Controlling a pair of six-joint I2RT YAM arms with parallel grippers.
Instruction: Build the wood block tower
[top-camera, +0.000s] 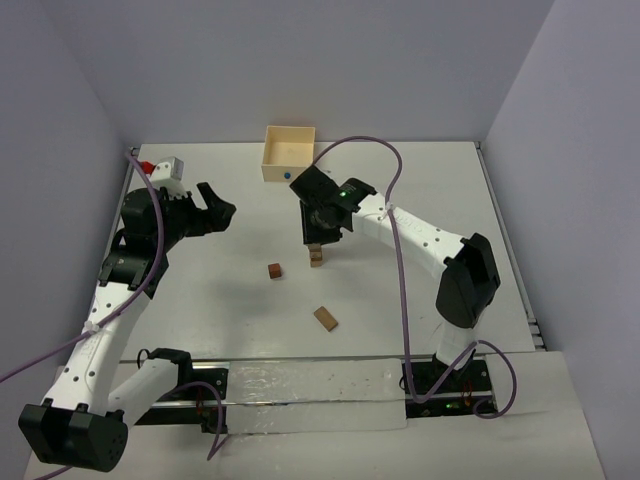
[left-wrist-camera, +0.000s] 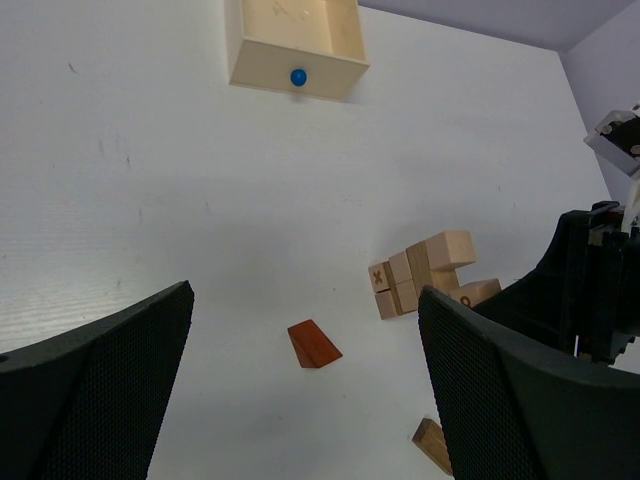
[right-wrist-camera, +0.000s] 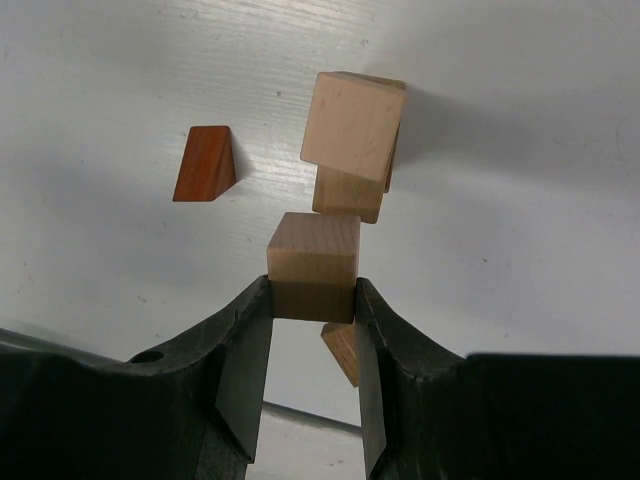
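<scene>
- The tower (top-camera: 316, 259) is standing partly built near the middle of the desk (top-camera: 200, 300). It is a few wood blocks high (no view gives a sure count), and its top cube (right-wrist-camera: 352, 125) is sitting slightly twisted.
- Two pieces are lying loose and waiting to go on. A reddish-brown block (top-camera: 274, 270) is just left of the tower, and a tan brick (top-camera: 325, 318) is nearer the arm bases.
- The pale box (top-camera: 288, 152) is sitting at the far edge, apart from the work.
- The left gripper (top-camera: 213, 213) is hanging well left of the tower with its jaws spread wide, holding and touching nothing.
- The right gripper (right-wrist-camera: 312, 296) is pinching a tan cube (right-wrist-camera: 312, 250) and hovering close over the tower. This is probably the next block going on, though I cannot tell whether it is touching the stack.
</scene>
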